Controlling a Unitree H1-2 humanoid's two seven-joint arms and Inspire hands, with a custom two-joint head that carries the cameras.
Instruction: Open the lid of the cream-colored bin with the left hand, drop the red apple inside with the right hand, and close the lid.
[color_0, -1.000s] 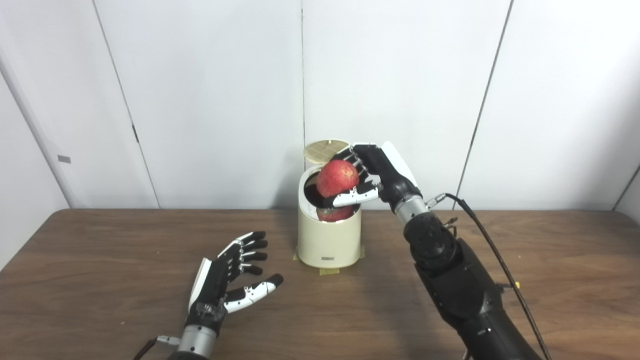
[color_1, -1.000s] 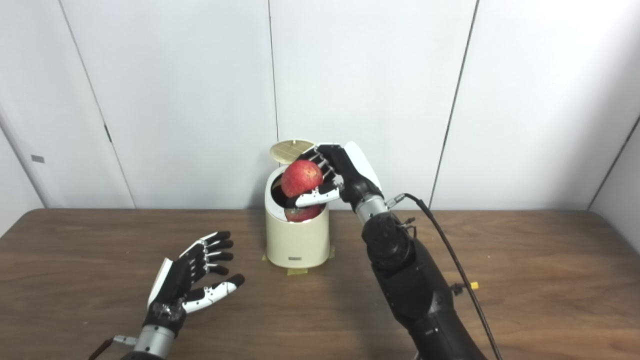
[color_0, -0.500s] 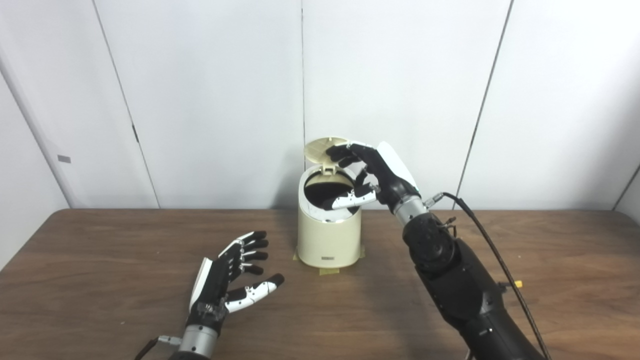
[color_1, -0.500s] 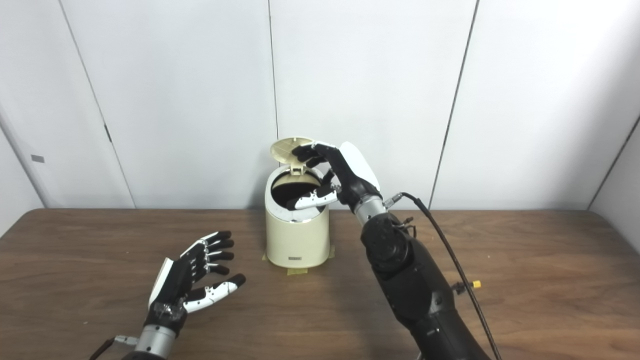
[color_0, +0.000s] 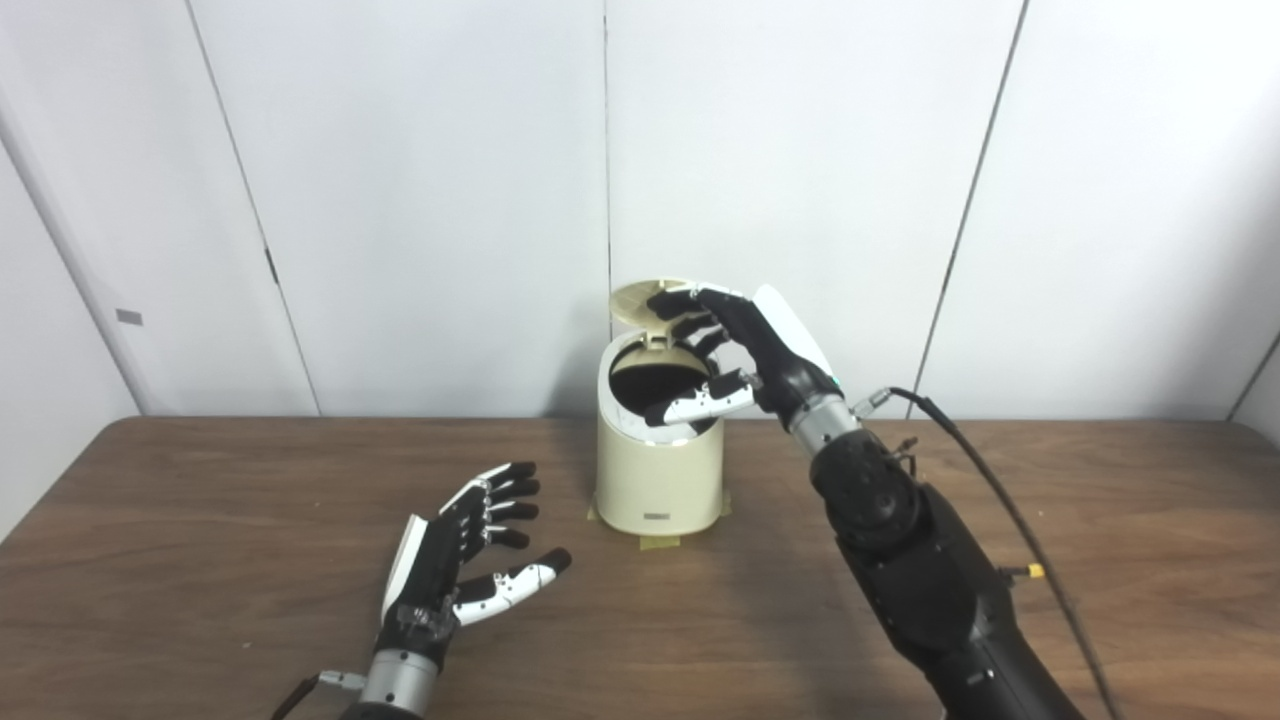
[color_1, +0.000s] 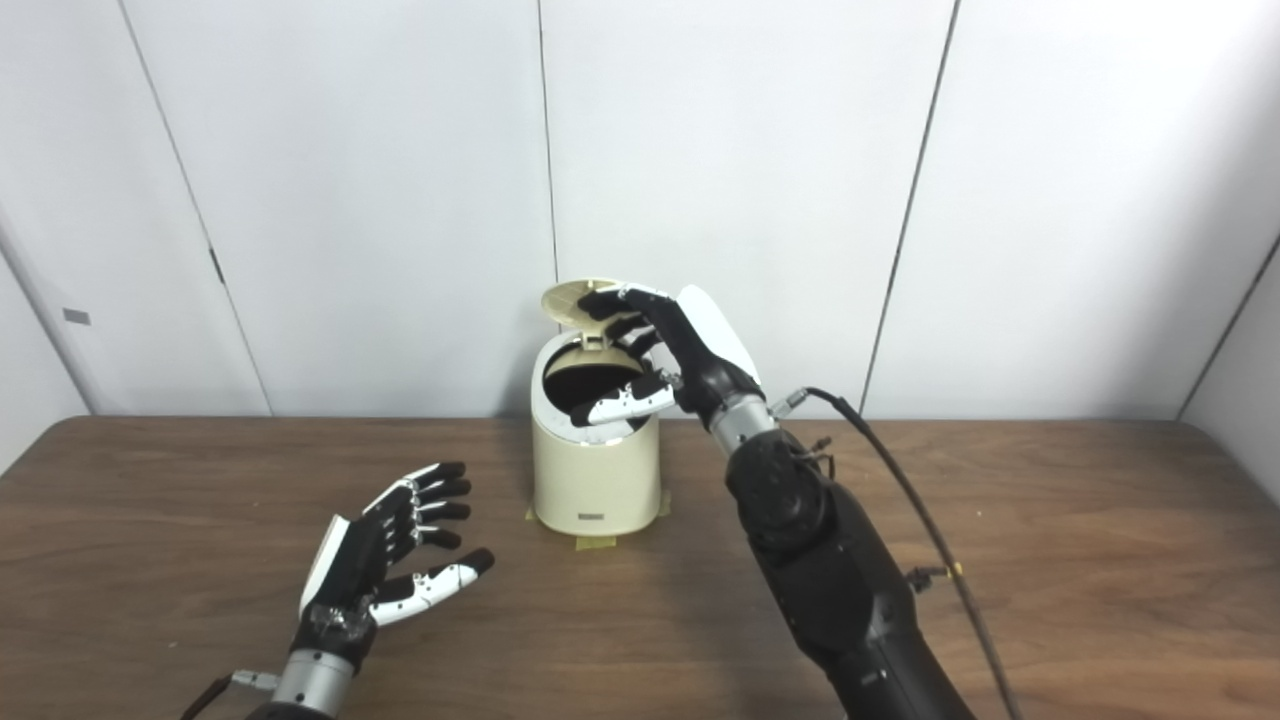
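Note:
The cream-colored bin stands at the back middle of the brown table, and its round lid is tipped up behind a dark opening. No red apple shows in either view; the bin's inside is black. My right hand hovers over the opening, open, with its fingers reaching the raised lid and its thumb above the front rim. My left hand hovers open above the table in front and to the left of the bin, holding nothing.
Yellow tape marks the bin's foot on the table. A black cable runs along my right forearm. White wall panels stand right behind the bin.
One second ago my right hand held the red apple over the opening. It has since let go, the apple has dropped out of sight, and its fingers have spread onto the lid. The left hand barely moved.

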